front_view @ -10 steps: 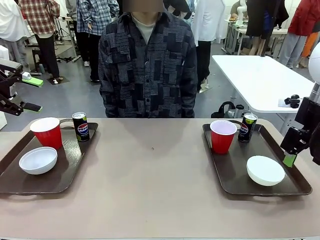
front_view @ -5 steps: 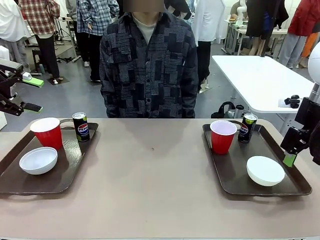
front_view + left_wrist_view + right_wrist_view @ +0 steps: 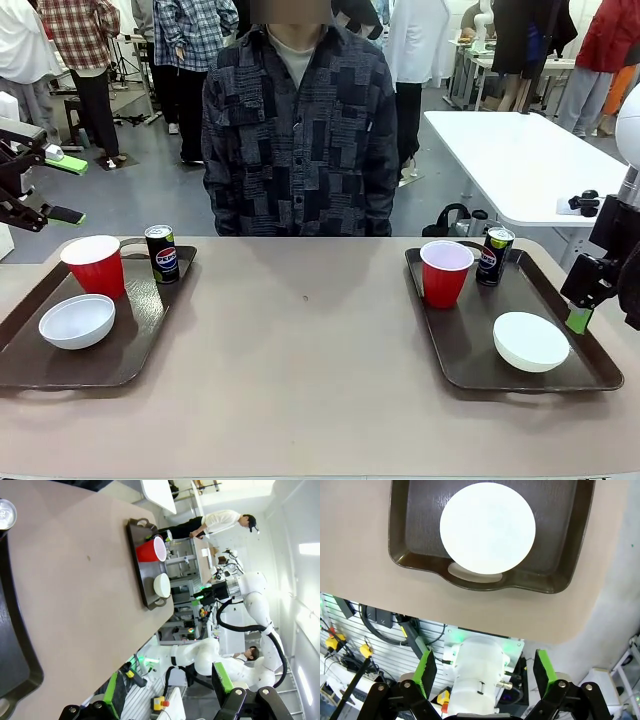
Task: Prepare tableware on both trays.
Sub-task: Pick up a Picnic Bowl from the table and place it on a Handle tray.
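Two trays sit set with cups, bowls and cans, and both grippers hang off to the sides.

The left tray (image 3: pixel 140 345) lies at the table's left edge and holds a red cup (image 3: pixel 93 265), a can (image 3: pixel 160 252) just beside it and a white bowl (image 3: pixel 76 320) nearer the robot. The right tray (image 3: pixel 470 365) holds a red cup (image 3: pixel 445 272), a can (image 3: pixel 494 256) at its far rim and a white bowl (image 3: pixel 531 341) near its front rim. The tan table (image 3: pixel 300 370) is bare and wide between the trays. The left gripper (image 3: pixel 167 690) has its fingers spread apart, up off the table past the left tray's outer edge. The right gripper (image 3: pixel 484 671) is also spread wide with nothing between its green pads (image 3: pixel 426 669), just beside the right tray's outer rim. A person (image 3: pixel 295 130) stands at the far edge.
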Available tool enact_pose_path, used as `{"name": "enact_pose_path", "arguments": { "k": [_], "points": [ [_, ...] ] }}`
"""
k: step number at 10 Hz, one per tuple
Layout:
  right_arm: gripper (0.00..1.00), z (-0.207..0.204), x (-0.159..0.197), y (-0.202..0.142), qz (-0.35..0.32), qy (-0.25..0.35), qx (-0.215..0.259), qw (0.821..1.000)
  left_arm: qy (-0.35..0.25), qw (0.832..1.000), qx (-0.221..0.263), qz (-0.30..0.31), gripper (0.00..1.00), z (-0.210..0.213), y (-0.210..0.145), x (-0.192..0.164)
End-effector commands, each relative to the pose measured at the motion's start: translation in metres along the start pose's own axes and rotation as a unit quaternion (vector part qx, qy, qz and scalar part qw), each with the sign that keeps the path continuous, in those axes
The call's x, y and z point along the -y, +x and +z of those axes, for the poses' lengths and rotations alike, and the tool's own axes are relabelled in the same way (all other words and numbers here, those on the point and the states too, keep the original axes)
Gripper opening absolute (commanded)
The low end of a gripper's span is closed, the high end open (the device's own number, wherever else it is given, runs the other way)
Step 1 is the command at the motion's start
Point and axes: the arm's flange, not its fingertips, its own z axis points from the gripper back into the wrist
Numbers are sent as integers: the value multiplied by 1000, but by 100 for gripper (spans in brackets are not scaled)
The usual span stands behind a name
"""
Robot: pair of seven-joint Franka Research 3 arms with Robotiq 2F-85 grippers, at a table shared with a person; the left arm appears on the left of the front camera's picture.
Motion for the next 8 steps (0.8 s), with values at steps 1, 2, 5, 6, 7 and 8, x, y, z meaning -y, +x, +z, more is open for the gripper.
{"name": "enact_pose_path", "arguments": {
  "k": [1, 2, 5, 6, 7, 8],
  "points": [
    [100, 0, 1, 3, -9, -5, 3, 1000, -2, 1000, 0, -1, 92, 1, -1, 1],
    [100, 0, 1, 3, -9, -5, 3, 1000, -2, 1000, 0, -1, 92, 1, -1, 1],
    [100, 27, 7, -9, 36, 59, 28, 997, -2, 1000, 0, -1, 92, 1, -1, 1],
    [100, 64, 19, -14, 29, 192, 49, 980, -2, 1000, 0, -1, 92, 1, -1, 1],
    [100, 95, 40, -15, 21, 290, 56, 955, -2, 1000, 0, -1, 92, 1, -1, 1],
    [100, 118, 69, -13, -18, 353, 82, 932, -2, 1000, 0, -1, 92, 1, -1, 1]
  ]
}}
